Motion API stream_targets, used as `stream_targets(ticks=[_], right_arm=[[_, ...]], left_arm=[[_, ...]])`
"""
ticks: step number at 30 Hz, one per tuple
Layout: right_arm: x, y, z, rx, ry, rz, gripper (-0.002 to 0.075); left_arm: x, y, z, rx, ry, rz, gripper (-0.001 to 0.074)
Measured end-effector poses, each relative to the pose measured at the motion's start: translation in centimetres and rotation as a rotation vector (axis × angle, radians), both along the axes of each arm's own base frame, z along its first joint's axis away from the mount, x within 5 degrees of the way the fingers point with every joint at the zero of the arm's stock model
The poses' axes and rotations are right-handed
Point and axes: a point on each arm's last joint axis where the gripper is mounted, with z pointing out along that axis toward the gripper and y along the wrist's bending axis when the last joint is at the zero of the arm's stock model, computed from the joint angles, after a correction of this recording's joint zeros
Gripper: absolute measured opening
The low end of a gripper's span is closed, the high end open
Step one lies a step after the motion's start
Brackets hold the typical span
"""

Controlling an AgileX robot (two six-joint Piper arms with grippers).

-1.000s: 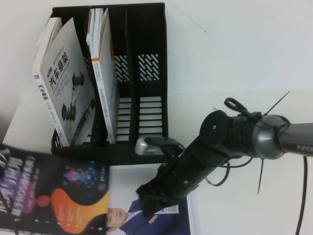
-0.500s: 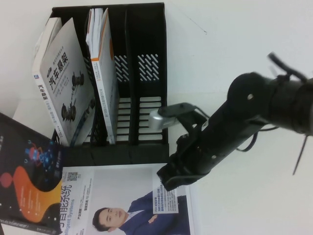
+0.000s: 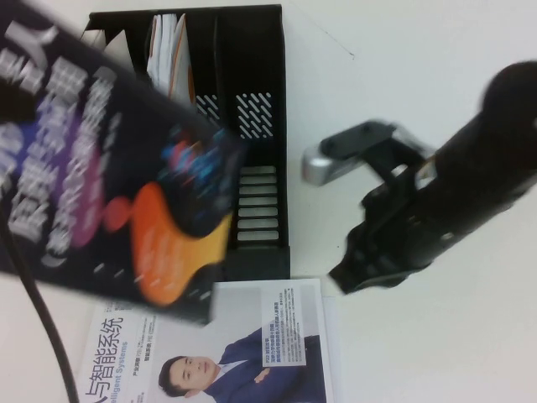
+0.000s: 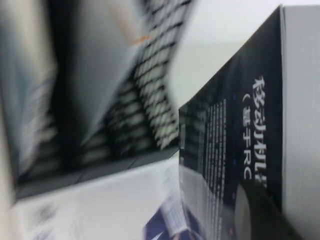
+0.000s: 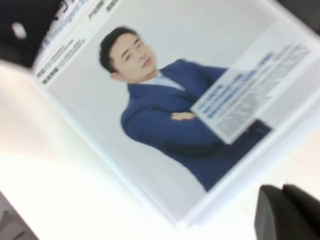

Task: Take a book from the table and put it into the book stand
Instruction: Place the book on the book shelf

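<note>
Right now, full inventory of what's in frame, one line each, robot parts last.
book: 1, dark navy with white title and an orange shape, lifted off the table, up in front of the stand's left slots.
pale book: 1, white cover picturing a man in a blue suit, flat on the table in front of the stand.
white books: white covers showing in a left slot; count unclear.
book stand: 1, black, slotted walls, far side of the table, right slots empty.
table: 1, white.
left gripper: not visible; the lifted book fills its wrist view.
right gripper: black, hanging right of the pale book, holding nothing visible.
</note>
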Motion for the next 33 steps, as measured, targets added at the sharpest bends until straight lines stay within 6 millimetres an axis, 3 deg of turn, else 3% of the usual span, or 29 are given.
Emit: stream_targets(ticks=[6,16,25,33], right_arm=[[-2.3,-3.6,5.0,-0.053,-0.171,-0.101,-0.0001],[-8.0,-11.0,11.5,-0.094,-0.366,-0.383,-0.0001],[-13.5,-15.6,12.2,-0.015,-0.374,-0.554,-0.0001],[-16.6,-18.4,12.2,0.045,-0.4,-0.665,-0.0001]], left_arm=[[2.1,-2.7,1.6,-0.05,-0.101,-0.078,0.0118],[12.5,-3.3,-1.0,0.035,0.0,0.002,0.0118],[17.2,-4.3,-0.7,-0.068,0.001,-0.024,0.0118],[18.7,-3.9,-1.3,-0.025,0.022,0.032,0.0118]])
